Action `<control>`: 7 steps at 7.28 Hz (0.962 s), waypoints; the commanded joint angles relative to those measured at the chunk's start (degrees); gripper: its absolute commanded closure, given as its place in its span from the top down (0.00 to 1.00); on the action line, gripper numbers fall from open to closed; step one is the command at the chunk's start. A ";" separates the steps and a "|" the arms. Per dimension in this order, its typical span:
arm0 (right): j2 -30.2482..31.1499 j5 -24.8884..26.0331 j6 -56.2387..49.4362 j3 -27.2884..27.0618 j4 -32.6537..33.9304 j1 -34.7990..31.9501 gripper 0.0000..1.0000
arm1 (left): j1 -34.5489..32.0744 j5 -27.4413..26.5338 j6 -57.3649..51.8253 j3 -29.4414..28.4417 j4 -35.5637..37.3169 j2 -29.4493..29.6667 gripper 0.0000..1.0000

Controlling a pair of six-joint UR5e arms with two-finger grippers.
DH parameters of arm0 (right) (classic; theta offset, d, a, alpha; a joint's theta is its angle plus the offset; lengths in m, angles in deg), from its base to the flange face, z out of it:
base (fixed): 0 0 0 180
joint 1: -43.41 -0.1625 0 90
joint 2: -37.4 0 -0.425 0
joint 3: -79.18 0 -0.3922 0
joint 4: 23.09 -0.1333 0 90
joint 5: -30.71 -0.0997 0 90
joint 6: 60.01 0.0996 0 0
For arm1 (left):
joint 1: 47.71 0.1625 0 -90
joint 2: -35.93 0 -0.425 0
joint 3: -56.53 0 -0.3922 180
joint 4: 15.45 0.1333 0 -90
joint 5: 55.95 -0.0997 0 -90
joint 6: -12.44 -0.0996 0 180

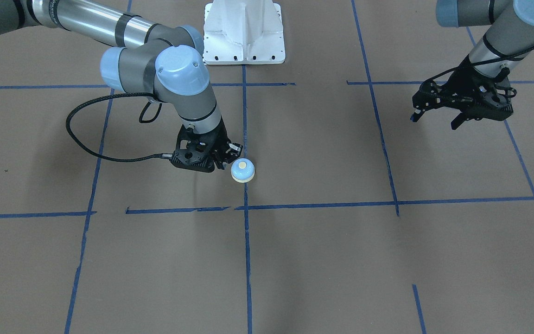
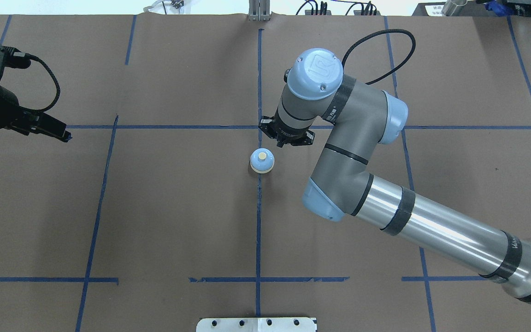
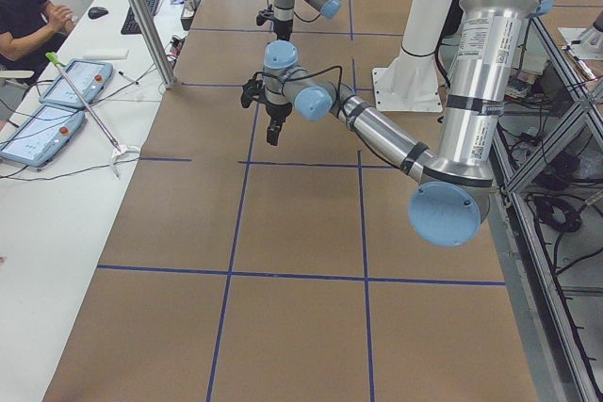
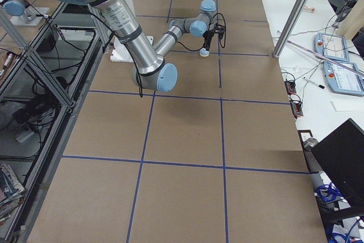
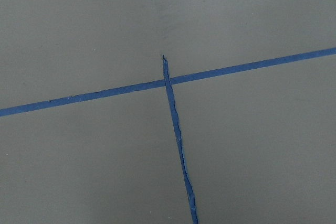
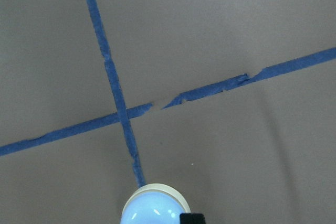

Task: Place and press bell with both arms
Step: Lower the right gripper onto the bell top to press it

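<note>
Since the bell [image 1: 243, 170] is far smaller than either hand, I'd judge it light and easy to nudge out of place. It looks like a rigid dome, light blue on top and probably smooth, so fingers closing high on the curve could slide off. The cream base rim [image 1: 243, 179] looks like the safer place to take hold, pinched low from two opposite sides. The cream button [image 1: 243, 164] at the centre should need only a straight push from above, since one off to the side might tip the bell or scoot it along. It stands upright on the surface [image 1: 322, 260], right on the blue tape line [image 1: 247, 250] that runs down the middle, between two cross lines.

The right hand [image 1: 228, 155] is down low, just beside the bell and not around it. I can't tell whether it grazes the rim. The wrist hides the fingers from above, and the wrist camera shows only one dark fingertip [image 6: 193, 217] at the bell's edge, so I can't say how far open it is. I see nothing in its grasp.

The left hand [image 1: 435, 121] hangs above the surface well apart from the bell. Its two fingers are spread and there is nothing between them.
</note>
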 commanded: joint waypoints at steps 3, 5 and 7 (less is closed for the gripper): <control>-1.52 0.03 0.65 2.91 -0.91 2.40 0.01 | -0.03 0.00 0.29 0.21 0.01 -0.05 1.00; -1.61 0.12 0.65 3.17 -1.35 3.28 0.01 | -0.03 0.00 0.46 0.30 0.01 -0.05 1.00; -3.17 1.25 0.74 5.35 -2.23 3.37 0.01 | -0.03 0.00 0.46 0.30 -0.08 -0.05 1.00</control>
